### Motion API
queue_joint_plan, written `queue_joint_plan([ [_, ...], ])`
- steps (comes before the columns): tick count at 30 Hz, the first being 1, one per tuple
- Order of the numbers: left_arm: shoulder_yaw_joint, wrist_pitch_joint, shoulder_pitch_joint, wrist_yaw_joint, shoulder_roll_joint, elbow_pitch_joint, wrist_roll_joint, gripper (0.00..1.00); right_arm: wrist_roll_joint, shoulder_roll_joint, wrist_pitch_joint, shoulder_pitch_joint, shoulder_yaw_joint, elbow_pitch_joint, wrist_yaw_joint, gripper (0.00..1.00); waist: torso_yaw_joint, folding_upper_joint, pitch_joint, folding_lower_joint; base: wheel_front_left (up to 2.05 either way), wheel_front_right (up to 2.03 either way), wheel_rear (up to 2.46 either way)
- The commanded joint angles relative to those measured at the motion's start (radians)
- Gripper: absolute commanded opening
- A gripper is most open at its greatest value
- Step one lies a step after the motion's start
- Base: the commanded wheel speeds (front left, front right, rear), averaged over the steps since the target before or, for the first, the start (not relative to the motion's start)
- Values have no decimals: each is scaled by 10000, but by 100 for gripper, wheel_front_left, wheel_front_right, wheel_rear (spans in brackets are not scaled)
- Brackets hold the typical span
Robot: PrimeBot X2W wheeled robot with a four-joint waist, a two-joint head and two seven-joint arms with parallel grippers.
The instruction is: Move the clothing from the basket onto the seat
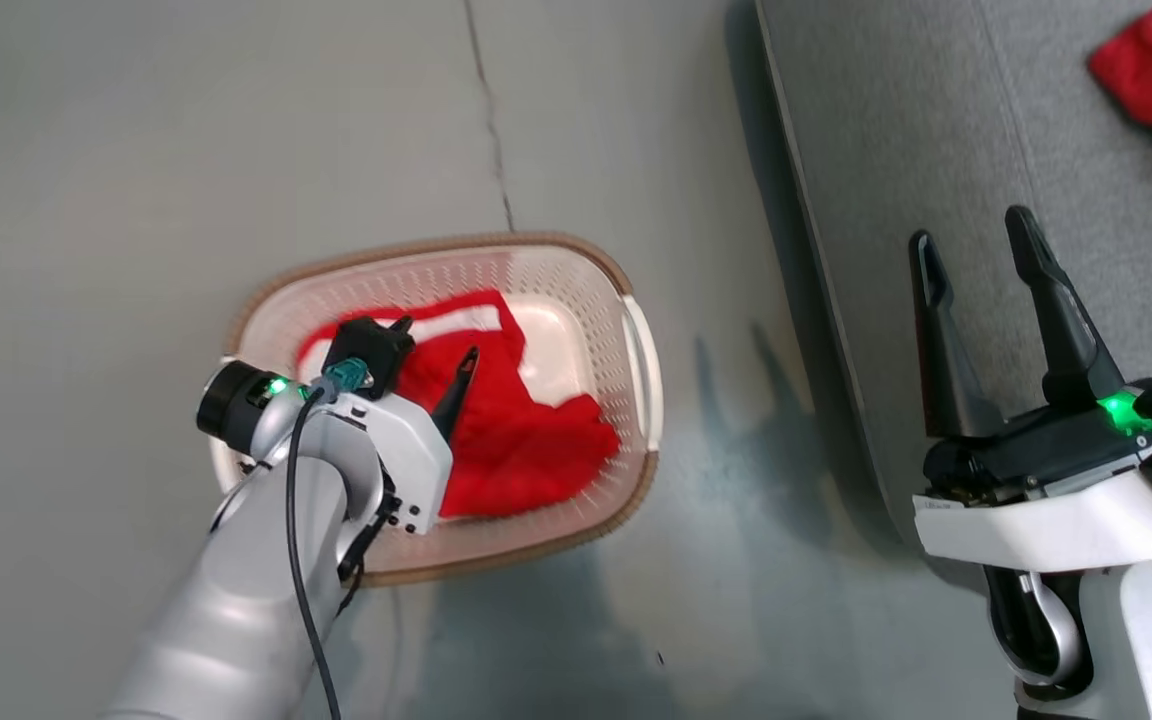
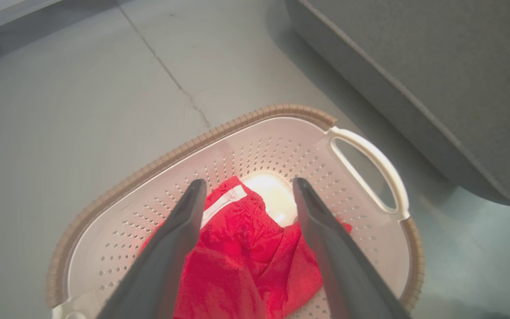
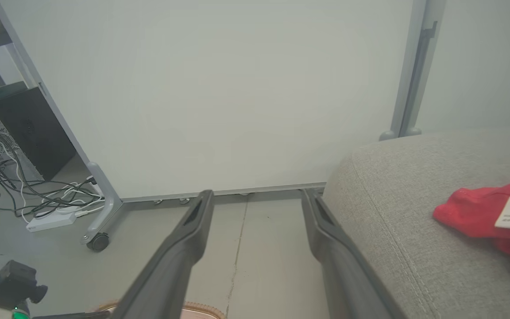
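Left claw (spread) hovers over clothing in basket.

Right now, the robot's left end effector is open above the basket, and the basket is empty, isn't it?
Not quite. The left end effector is open above the basket, but the basket is not empty: red clothing lies inside it, as the left wrist view shows.

You've got a grey floor with a thin crack — at the far side a white partition on a caster, cables tangled beside it.
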Motion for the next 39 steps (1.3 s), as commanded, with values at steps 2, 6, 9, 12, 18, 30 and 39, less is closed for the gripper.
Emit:
queue_joint_plan([
  [2,-274,368,-696,-132,107,865,87,100,249,-24,-338,-349,221,-8,10,100,-951,0,1517,0,0,0,0],
  [6,-534,643,-1171,-206,276,1579,73,100,420,-21,-601,-536,484,48,10,100,-1327,0,2148,0,0,0,0],
  [9,-691,892,-1629,-209,544,2127,27,100,638,-23,-820,-724,784,27,10,100,-1730,0,2817,0,0,0,0],
  [12,-846,1052,-2016,-222,760,2534,2,100,952,-21,-979,-818,955,39,10,100,-2036,0,3376,0,0,0,0],
  [18,-1019,1197,-2649,-219,1390,3067,-56,100,1440,-18,-1087,-998,1362,181,10,100,-2622,0,4254,0,0,0,0],
  [30,-1447,2009,-2896,-215,1900,3586,-216,100,1792,-21,-1075,-598,1392,-384,10,100,-2731,0,4643,0,0,0,0],
  [39,-1759,2152,-3070,103,2015,3684,3,0,1868,-23,-1076,-551,1322,-484,10,100,-2756,0,4640,0,0,0,0],
])
